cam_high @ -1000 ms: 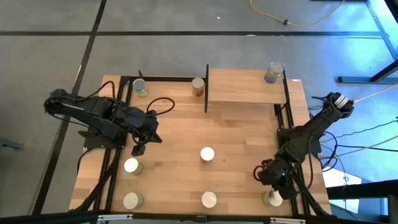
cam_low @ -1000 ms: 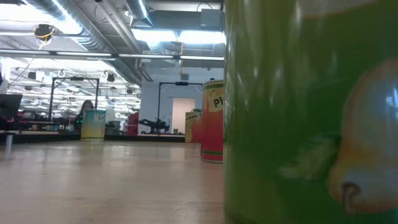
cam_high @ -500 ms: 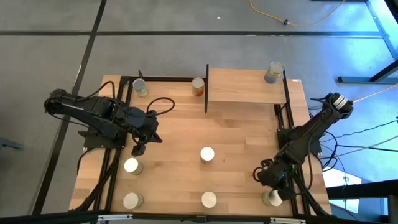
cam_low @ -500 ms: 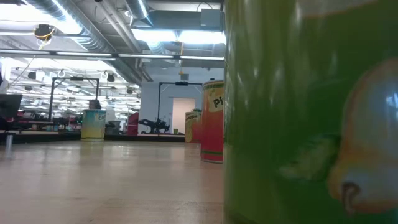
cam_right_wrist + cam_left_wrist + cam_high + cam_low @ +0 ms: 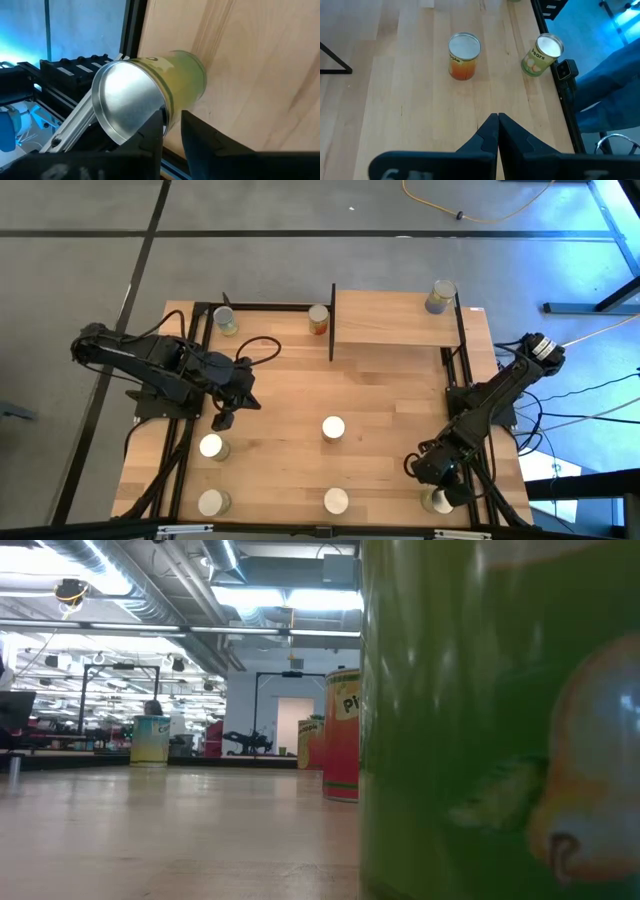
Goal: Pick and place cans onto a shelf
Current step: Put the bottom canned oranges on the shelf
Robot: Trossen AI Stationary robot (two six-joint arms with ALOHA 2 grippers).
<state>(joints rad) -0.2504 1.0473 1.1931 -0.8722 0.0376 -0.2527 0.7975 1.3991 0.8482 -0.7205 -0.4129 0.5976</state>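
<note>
Eight cans show from above, all told against the shelf (image 5: 395, 318), the small light-wood board with a black upright panel that stands at the desk's (image 5: 290, 395) far edge. One grey-labelled can (image 5: 438, 296) stands on the shelf itself, at its far right corner. Seven stand on the desk: an orange-red can (image 5: 318, 319) just beside the shelf's black panel, a can (image 5: 226, 319) well to the left of it near the far left corner, a can (image 5: 333, 428) in the middle of the desk in front of the shelf, a can (image 5: 211, 446) and a can (image 5: 212, 502) down the left side well away from the shelf, a can (image 5: 336, 501) at the near edge, and a green can (image 5: 436, 499) at the near right corner, the farthest from the shelf on that side. The right hand (image 5: 440, 483) is right at this last can; in its wrist view the green can (image 5: 150, 100) fills the frame with one finger (image 5: 150, 132) against its rim and a gap between the two fingers, though whether they actually pinch the rim is hard to say. The left hand (image 5: 222, 420) hangs over the desk left of the shelf, fingers pressed together on nothing, with an orange can (image 5: 464, 55) and a pears can (image 5: 542, 54) ahead of it.
</note>
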